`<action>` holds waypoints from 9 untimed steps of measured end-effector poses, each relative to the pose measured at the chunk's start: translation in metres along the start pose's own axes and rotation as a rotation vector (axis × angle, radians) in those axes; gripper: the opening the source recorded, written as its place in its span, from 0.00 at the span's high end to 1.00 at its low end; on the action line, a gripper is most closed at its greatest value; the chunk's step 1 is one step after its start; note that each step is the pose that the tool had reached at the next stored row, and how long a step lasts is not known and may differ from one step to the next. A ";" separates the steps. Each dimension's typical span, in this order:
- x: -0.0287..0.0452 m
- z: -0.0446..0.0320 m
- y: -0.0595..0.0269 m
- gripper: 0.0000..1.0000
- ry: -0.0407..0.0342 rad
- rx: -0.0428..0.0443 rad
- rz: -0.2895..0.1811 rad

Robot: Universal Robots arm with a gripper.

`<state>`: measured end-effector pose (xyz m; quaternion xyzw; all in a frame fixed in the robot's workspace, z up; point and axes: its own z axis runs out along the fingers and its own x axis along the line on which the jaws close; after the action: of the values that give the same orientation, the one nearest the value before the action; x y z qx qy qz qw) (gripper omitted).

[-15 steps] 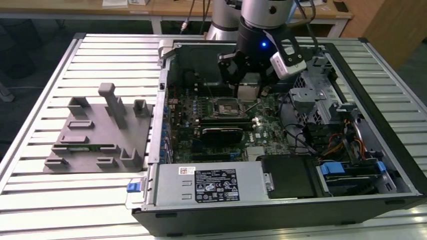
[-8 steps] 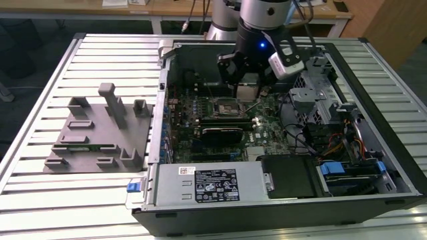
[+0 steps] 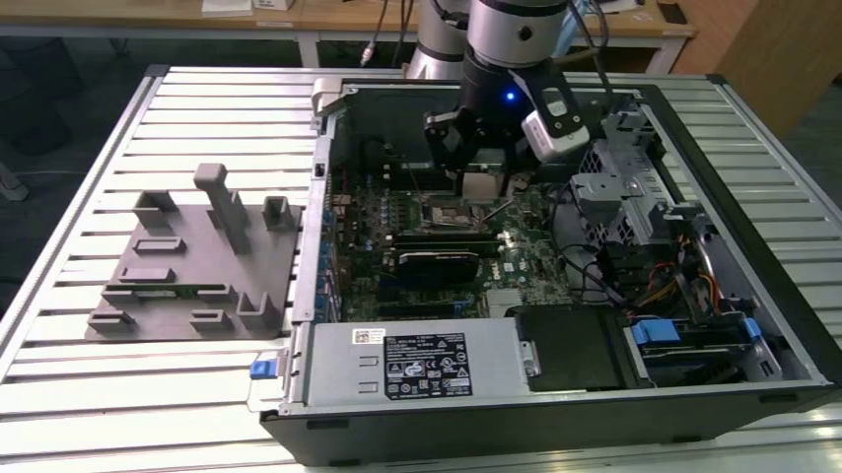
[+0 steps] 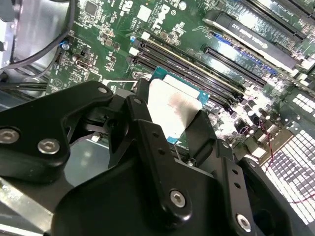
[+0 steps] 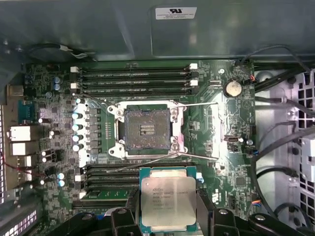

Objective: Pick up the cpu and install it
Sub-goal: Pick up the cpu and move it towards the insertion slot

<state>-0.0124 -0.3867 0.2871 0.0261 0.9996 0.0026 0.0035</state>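
While the gripper (image 3: pixel 483 179) pinches the cpu (image 5: pixel 168 201) tight by two sides, the little chip hangs flat just over the green board (image 5: pixel 214 125). A bit past it sits the open socket (image 5: pixel 147 130), inside the big computer case (image 3: pixel 553 434).

The arm (image 3: pixel 507 34) is a silver-grey cylinder ending in a black wrist (image 3: pixel 476 99) with a lit blue indicator (image 3: pixel 508 96), a white camera module (image 3: pixel 553 123) and black cables (image 3: pixel 595 39); the gripper (image 4: pixel 172 123) comprises matte black links (image 4: pixel 59 128) fastened with silver socket-head screws (image 4: pixel 177 197).
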 end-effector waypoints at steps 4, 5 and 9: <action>0.0014 0.0061 0.0021 0.45 0.0001 0.0002 0.000; 0.0019 0.0074 0.0027 0.45 0.0001 0.0003 0.000; 0.0037 0.0125 0.0052 0.45 0.0001 0.0002 0.000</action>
<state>-0.0157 -0.3812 0.2746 0.0261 0.9996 0.0025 0.0034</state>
